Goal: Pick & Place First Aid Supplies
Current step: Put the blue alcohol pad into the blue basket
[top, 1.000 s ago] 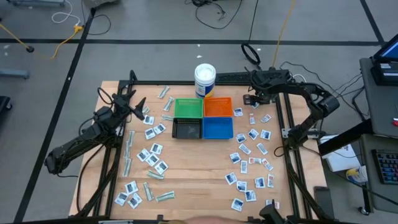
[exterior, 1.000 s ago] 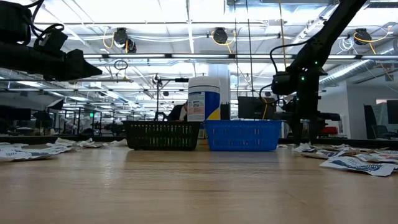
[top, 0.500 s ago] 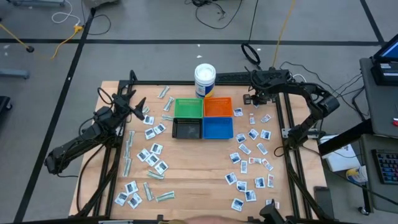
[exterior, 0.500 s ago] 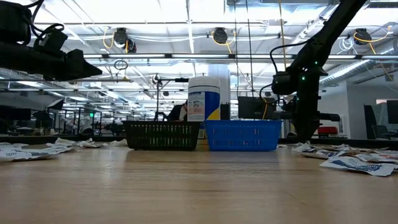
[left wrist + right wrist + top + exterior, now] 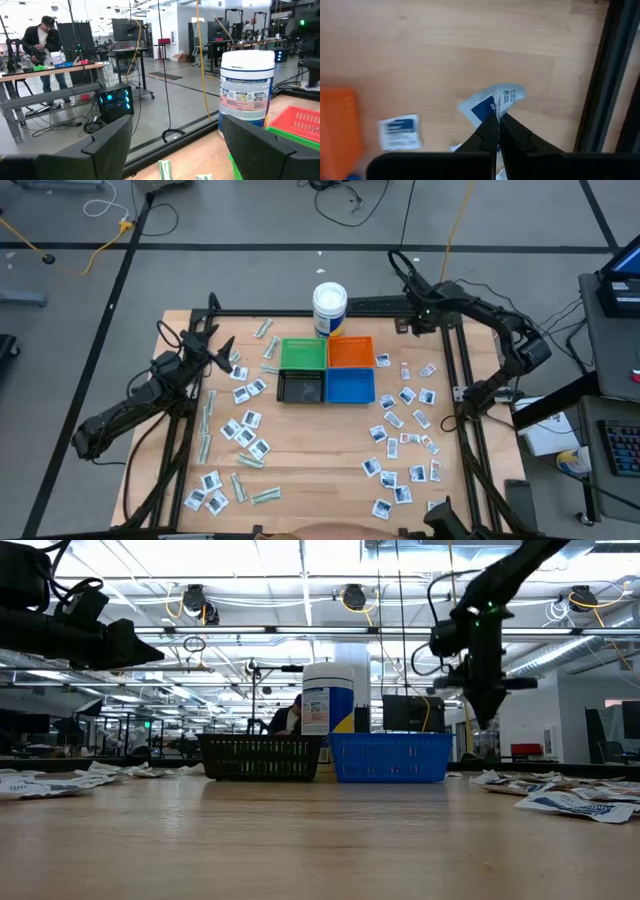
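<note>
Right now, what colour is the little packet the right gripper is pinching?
White with blue print; the packet shows best in the right wrist view.

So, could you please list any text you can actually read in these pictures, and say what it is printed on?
White cylindrical tub with a blue label: print too blurred to read.
White sachet with blue print pinched in the right gripper: print too small.
Scattered white packets: unreadable.

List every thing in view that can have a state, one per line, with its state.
right gripper: shut on a white packet, raised off the table
white packet: pinched at one edge, hanging clear of the wood
left gripper: open, empty, held above the table's left side
white tub: upright, lid on
green bin: looks empty
orange bin: looks empty
black bin: contents cannot be told
blue bin: looks empty
other packets: lying loose on the table
</note>
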You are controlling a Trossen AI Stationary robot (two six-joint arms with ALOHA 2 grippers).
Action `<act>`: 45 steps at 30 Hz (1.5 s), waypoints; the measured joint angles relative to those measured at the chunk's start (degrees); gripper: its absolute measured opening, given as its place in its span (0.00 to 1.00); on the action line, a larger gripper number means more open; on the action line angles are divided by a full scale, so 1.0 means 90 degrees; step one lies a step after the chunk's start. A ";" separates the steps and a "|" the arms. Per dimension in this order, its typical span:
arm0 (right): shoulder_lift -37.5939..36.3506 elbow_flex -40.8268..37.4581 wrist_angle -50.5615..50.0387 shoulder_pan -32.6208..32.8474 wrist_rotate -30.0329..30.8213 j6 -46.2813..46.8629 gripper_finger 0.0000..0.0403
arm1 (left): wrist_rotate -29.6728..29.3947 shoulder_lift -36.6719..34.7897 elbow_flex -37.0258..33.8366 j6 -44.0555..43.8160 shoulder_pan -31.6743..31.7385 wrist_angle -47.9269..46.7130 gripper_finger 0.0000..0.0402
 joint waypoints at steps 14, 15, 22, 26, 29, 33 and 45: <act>-0.0007 0.1005 -0.1894 0.0285 0.0449 0.0184 0.00 | 0.0001 0.0001 -0.0001 0.0001 -0.0002 0.0000 0.77; -0.0007 0.1005 -0.1897 0.0409 0.0447 0.0116 0.00 | 0.0002 0.0002 -0.0002 0.0001 -0.0002 0.0002 0.77; -0.0007 0.1005 -0.1913 0.1479 0.0265 -0.0525 0.00 | 0.0000 0.0002 -0.0002 0.0002 -0.0002 0.0000 0.77; -0.0007 0.1007 -0.1916 0.2190 0.0092 -0.0750 0.00 | 0.0000 0.0002 0.0000 0.0000 -0.0002 0.0000 0.77; -0.0007 0.1007 -0.1921 0.2732 0.0091 -0.0895 0.00 | 0.0000 0.0002 -0.0001 0.0001 -0.0002 0.0000 0.77; -0.0010 0.1007 -0.1919 0.3430 0.0000 -0.1080 0.00 | 0.0001 0.0002 0.0000 0.0000 -0.0002 0.0000 0.77; -0.0012 0.1012 -0.1915 0.5016 -0.0411 -0.1012 0.00 | 0.0002 0.0002 -0.0002 0.0002 -0.0002 0.0000 0.77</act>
